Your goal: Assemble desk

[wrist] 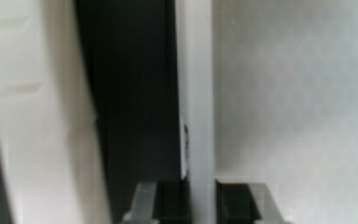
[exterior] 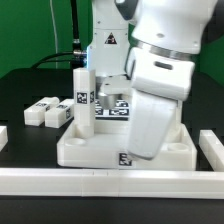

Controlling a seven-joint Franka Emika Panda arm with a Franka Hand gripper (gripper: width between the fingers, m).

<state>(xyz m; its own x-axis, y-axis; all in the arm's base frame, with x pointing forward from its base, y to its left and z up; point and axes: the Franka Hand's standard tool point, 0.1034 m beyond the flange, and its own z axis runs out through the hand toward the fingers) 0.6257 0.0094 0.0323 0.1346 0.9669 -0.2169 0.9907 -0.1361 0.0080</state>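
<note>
top (exterior: 92, 152) 1 | upright leg (exterior: 82, 98) 1 | loose legs (exterior: 40, 111) (exterior: 63, 115) 2 | fingers (wrist: 151, 206) closed

The desk top (exterior: 90, 150) at the gripper (wrist: 201, 203) is plain white, with a black-and-white square tag (exterior: 125, 158) on its rim close to the gripper. The upright leg (exterior: 82, 100) near the gripper is white and bears the same tag pattern, as do the two loose legs (exterior: 60, 112) farther from it. The gripper's fingers (wrist: 158, 205) are dark grey. The table (exterior: 30, 85) is black, the border rail (exterior: 110, 182) white, the backdrop (exterior: 30, 30) green.
</note>
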